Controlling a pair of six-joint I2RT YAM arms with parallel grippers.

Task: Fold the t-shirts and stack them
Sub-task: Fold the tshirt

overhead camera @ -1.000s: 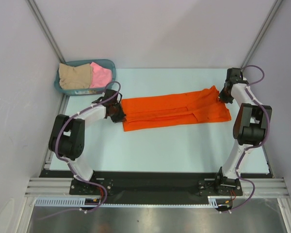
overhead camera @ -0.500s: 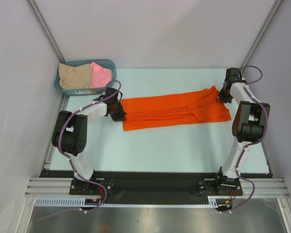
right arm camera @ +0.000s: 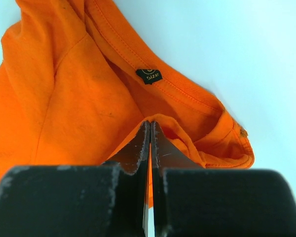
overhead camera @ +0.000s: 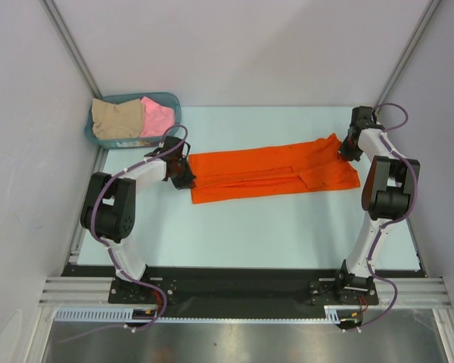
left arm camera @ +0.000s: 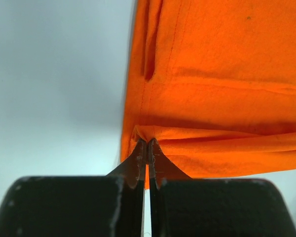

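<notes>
1. Plain pale walls enclose a light blue-green counter (overhead camera: 250,227). The orange t-shirt (overhead camera: 272,175) lies across its middle as a long, narrow band running from centre-left to centre-right of the overhead frame.
2. Over the last second little has changed. The left arm's elbow has drawn in a touch and the right arm has shifted slightly, while the shirt has kept its place and shape.
3. The left end effector (overhead camera: 183,174) is clenched on the hem at the band's left end. The right end effector (overhead camera: 346,150) is clenched on the collar end, just below the size label (right arm camera: 149,76).
4. Judged from this, a lengthwise fold is just being laid down and both ends are about to be let go.
5. At the upper left, the teal basket (overhead camera: 160,95) holds the beige t-shirt (overhead camera: 117,117) and the pink t-shirt (overhead camera: 157,117), both crumpled and still unfolded.
</notes>
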